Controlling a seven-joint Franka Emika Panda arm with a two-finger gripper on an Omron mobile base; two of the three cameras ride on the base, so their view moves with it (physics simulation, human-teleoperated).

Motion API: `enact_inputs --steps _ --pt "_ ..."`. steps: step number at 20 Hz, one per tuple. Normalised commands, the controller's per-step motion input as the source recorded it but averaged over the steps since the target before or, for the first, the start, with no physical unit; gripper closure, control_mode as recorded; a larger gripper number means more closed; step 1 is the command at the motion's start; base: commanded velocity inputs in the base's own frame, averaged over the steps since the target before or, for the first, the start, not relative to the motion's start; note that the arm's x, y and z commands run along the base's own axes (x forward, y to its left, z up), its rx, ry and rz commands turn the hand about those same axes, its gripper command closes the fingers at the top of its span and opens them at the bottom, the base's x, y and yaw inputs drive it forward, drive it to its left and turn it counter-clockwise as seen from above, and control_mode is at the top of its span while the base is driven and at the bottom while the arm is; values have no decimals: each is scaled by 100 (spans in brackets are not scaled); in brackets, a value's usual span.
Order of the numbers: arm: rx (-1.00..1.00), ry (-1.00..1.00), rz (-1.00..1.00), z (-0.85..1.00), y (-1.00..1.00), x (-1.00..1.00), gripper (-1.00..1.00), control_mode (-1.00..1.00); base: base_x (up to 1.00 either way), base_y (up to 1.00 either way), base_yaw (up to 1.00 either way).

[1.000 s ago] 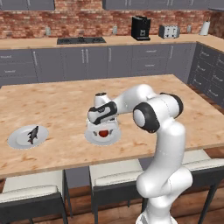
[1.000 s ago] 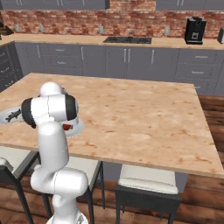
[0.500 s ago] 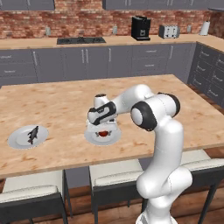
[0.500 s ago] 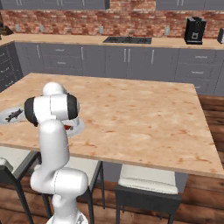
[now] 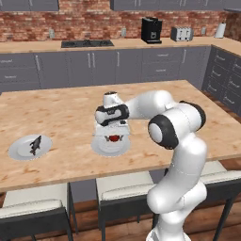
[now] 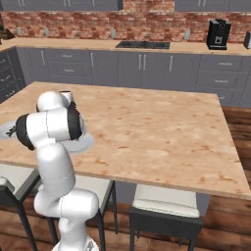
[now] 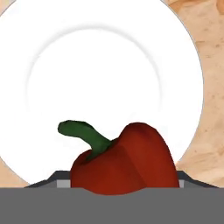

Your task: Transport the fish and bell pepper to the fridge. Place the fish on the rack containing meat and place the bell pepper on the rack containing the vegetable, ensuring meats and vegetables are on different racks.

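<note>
Hand point(image 5: 114, 132) hangs low over the white plate point(image 5: 101, 146) near the middle of the desk point(image 5: 66, 106), with the bell pepper point(image 5: 114, 138) right under it. In the hand view the pepper point(image 7: 127, 164) sits at six o'clock, pressed up against the bottom edge where the finger tips should rise, so it appears to lie between them, but the tips are hidden and I cannot tell whether they are spread or pinching it.

Judging from this, the main risk is a poor hold. The pepper is rounded and lopsided, so fingers closing off its widest part could squeeze it out sideways, or let it roll across the smooth plate toward the rim. If it is lifted on a shallow grip, the long carry to the fridge could shake it loose. A push downward could also slide the plate on the wood.

The pepper lies on its side. Its long axis runs roughly from four o'clock to ten o'clock in the hand view, the green stem point(image 7: 83, 133) curling out toward ten o'clock and the blunt red body toward four.

The fish point(image 5: 35, 144) waits on a second plate point(image 5: 19, 151), well apart at nine o'clock from the first in the left base view, head toward one o'clock, tail toward seven
</note>
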Motion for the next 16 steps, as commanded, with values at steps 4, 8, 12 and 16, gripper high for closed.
enact_inputs --steps 4,8,12,16 --pt "0 3 0 100 -13 -49 100 -100 0 0 0" --pt "-3 -8 0 100 0 -42 100 -100 0 0 0" --pt "-3 -32 0 86 -8 -64 100 -100 0 0 0" --pt "2 -18 0 77 -7 -88 100 -100 0 0 0"
